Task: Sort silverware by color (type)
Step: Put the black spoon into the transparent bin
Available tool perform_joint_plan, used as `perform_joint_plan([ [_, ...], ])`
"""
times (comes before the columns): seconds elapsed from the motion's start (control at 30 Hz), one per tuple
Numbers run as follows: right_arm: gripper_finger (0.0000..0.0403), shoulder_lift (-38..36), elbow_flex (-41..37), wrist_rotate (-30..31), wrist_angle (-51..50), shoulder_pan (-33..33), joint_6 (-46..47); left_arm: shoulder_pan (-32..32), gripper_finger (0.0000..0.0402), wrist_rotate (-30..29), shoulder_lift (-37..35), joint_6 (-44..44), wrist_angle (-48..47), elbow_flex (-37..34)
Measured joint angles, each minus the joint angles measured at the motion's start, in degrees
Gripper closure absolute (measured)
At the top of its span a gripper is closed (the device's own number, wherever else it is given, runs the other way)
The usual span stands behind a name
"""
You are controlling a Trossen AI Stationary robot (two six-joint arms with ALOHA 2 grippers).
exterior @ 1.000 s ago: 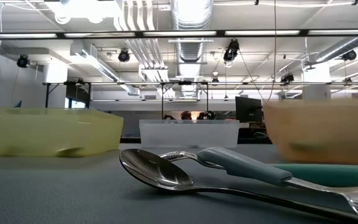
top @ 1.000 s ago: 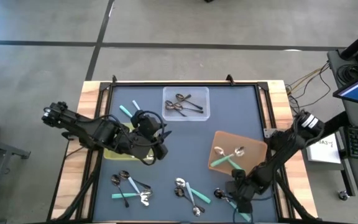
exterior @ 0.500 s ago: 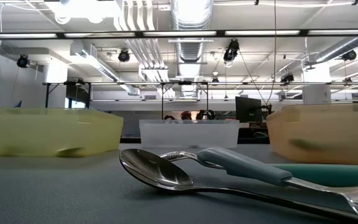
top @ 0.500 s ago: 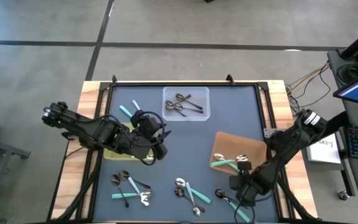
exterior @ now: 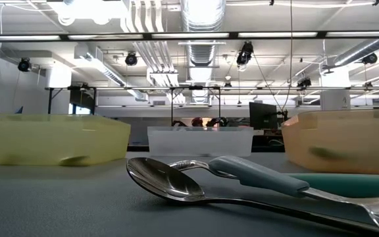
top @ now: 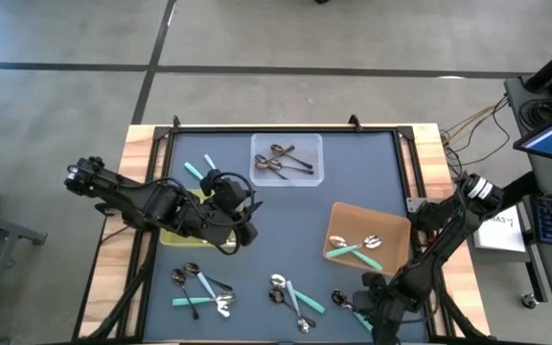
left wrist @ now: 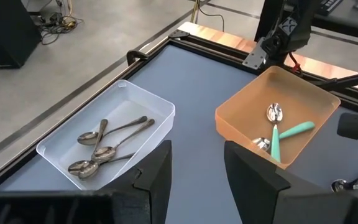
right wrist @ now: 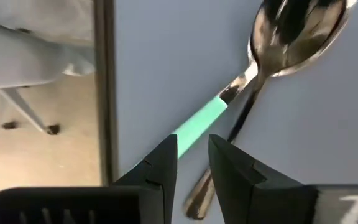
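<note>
Silverware lies scattered over the dark bench (top: 286, 220) in the high view: dark spoons in the clear tray (top: 287, 159), teal-handled ones in the orange-brown tray (top: 367, 241), and loose clusters along the near edge. The right jaws (top: 370, 305) hang low over the cluster at the near right corner, above a teal-handled spoon (top: 357, 309). The left jaws (top: 226, 227) wait over the yellow tray (top: 175, 235), holding nothing that shows.

At bench height, neither arm appears; a pale-blue-handled spoon (exterior: 255, 174) rests across a shiny spoon bowl (exterior: 160, 178), with the three trays beyond.

From the left wrist, the left fingers (left wrist: 157, 177) stand parted with bare bench between them; ahead of them sit the clear tray with its all-dark spoons and the orange-brown tray with two teal-handled pieces.

From the right wrist, the right fingers (right wrist: 166, 165) are narrowly apart and empty, the teal handle (right wrist: 201, 121) reaching just to the gap between them. A dark-handled spoon (right wrist: 229, 140) lies crossed over it, touching.

The step looks like picking this teal spoon. To do it well, the jaws should straddle the teal handle alone, clear of the crossing dark one, and close square across it before lifting, lest the slim handle twist or drag its neighbour.
</note>
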Motion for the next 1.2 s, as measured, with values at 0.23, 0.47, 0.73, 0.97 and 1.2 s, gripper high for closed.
perform_joint_plan([
  [0.23,0.0324,5.78,0.27,0.08,1.01,0.14,0.44,0.0,0.0272,0.0,0.0,0.09,-0.02,0.0],
  [0.47,0.033,6.18,0.69,0.84,0.68,0.12,0.36,0.0,0.0272,0.02,0.0,0.11,0.02,0.0],
  [0.73,0.0326,3.81,1.07,5.59,-0.88,0.05,0.15,0.0,0.0272,0.04,0.0,0.0,0.02,0.0],
  [0.97,0.0325,5.32,1.11,5.54,-1.09,0.09,0.19,0.0,0.0272,0.04,0.0,-0.02,-0.04,0.0],
  [1.2,0.0328,5.41,1.11,5.65,-1.08,0.09,0.79,0.0,0.0272,0.07,0.0,0.27,-0.24,0.0],
])
